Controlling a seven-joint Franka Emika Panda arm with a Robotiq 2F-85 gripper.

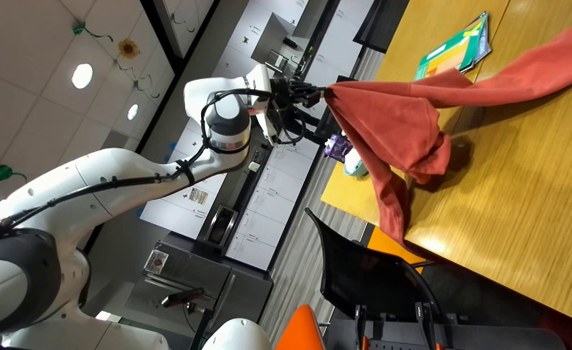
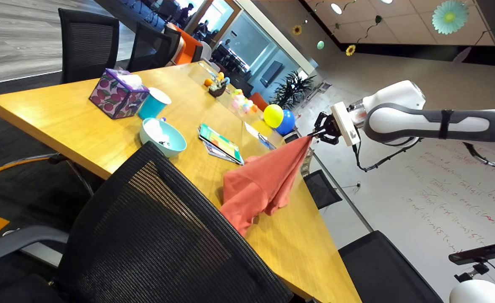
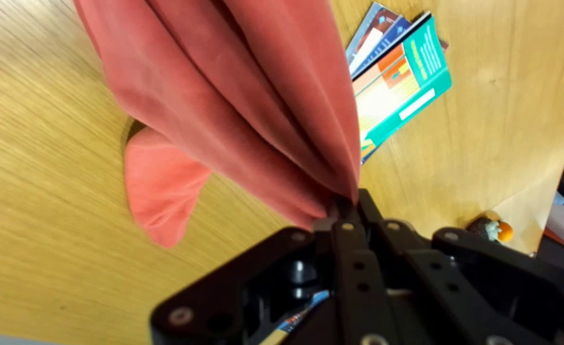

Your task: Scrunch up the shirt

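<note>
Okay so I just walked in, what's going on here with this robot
A robot arm is holding up a red shirt, its claw closed on one gathered bit of it. The rest drapes down over the wooden table, near some books. The shirt is not yet scrunched into a pile.

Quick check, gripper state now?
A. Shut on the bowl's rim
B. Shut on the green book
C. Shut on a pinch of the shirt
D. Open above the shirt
C: in the wrist view the folds of the shirt converge between the fingertips of the gripper, and in both exterior views it tapers up to that pinch.
</note>
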